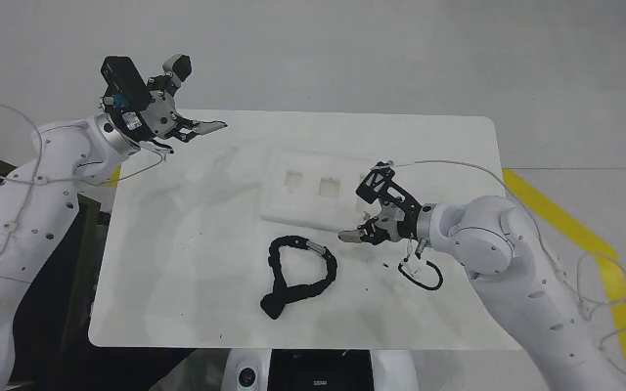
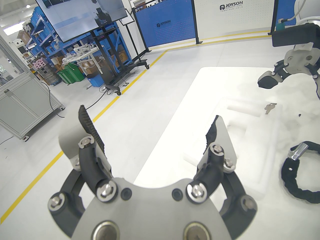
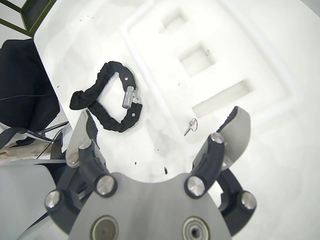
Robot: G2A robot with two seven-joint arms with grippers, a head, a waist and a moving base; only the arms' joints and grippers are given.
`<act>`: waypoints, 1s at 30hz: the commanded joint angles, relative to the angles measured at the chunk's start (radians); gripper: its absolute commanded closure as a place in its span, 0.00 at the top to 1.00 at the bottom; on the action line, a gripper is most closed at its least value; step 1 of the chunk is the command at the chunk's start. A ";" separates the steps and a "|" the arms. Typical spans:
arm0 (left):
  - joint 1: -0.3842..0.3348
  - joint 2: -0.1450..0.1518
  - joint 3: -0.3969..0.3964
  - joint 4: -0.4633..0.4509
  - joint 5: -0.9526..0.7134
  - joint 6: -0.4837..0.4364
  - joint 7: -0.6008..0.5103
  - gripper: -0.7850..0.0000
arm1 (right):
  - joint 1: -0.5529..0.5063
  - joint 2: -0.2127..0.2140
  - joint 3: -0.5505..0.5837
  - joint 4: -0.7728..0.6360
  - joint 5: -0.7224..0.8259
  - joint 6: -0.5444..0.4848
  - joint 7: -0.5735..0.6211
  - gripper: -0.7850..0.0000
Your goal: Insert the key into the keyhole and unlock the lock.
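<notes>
Black fabric sleeves the chain of the lock (image 1: 298, 274), which lies in a closed loop on the white bench (image 1: 176, 293), at about 6 o'clock from the foam tray (image 1: 281, 203). A short silver cylinder (image 3: 127, 98) joins the two chain ends. Its end face looks turned toward the right arm, which I judge would suit an entry from that side.

The key (image 3: 190, 126) is small and silvery, with a thin ring through its head. It lies flat at the tray's 4 o'clock corner, well apart from the lock; whether it rests on foam or bench I cannot tell. The right gripper (image 3: 160, 119) hangs well above it with fingers spread wide, one to each side, placed, I think, to come down and pinch it.

The left gripper (image 1: 203, 95), likewise spread with nothing in it, sits at the bench's 10 o'clock corner, probably to stay clear of the work. Steadying the cylinder may fall to it. Nothing is picked up yet.
</notes>
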 commanded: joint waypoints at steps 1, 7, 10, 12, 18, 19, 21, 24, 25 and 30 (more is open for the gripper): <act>0.000 0.000 0.000 0.000 0.000 0.000 0.000 1.00 | 0.000 0.000 0.000 0.000 0.000 0.000 0.000 1.00; 0.000 0.000 0.000 0.000 0.000 0.000 0.000 1.00 | 0.000 0.000 0.000 0.000 0.000 0.000 0.000 1.00; 0.000 0.000 0.000 0.000 0.000 0.000 0.000 1.00 | -0.012 0.001 -0.007 0.003 -0.001 0.014 0.011 1.00; 0.000 0.000 0.000 0.000 0.000 0.000 0.000 1.00 | -0.005 0.000 -0.023 -0.008 -0.002 0.046 0.066 1.00; 0.000 0.000 0.000 0.000 0.000 0.000 0.000 1.00 | 0.053 -0.010 -0.080 -0.004 -0.008 0.165 0.181 1.00; 0.000 0.000 0.000 0.000 0.000 0.000 0.000 1.00 | 0.062 -0.011 -0.086 0.003 -0.002 0.181 0.190 1.00; 0.000 0.000 0.000 0.000 0.000 0.000 0.000 1.00 | 0.080 -0.015 -0.098 0.018 0.006 0.203 0.205 1.00; 0.000 0.000 0.000 0.000 0.000 0.000 0.000 1.00 | 0.104 -0.021 -0.118 0.049 0.012 0.226 0.217 1.00; 0.000 0.000 0.000 0.000 0.000 0.000 0.000 1.00 | 0.110 -0.022 -0.123 0.061 0.010 0.237 0.217 1.00; 0.000 0.000 0.000 0.000 0.000 0.000 0.000 1.00 | 0.144 -0.030 -0.151 0.109 0.026 0.250 0.246 1.00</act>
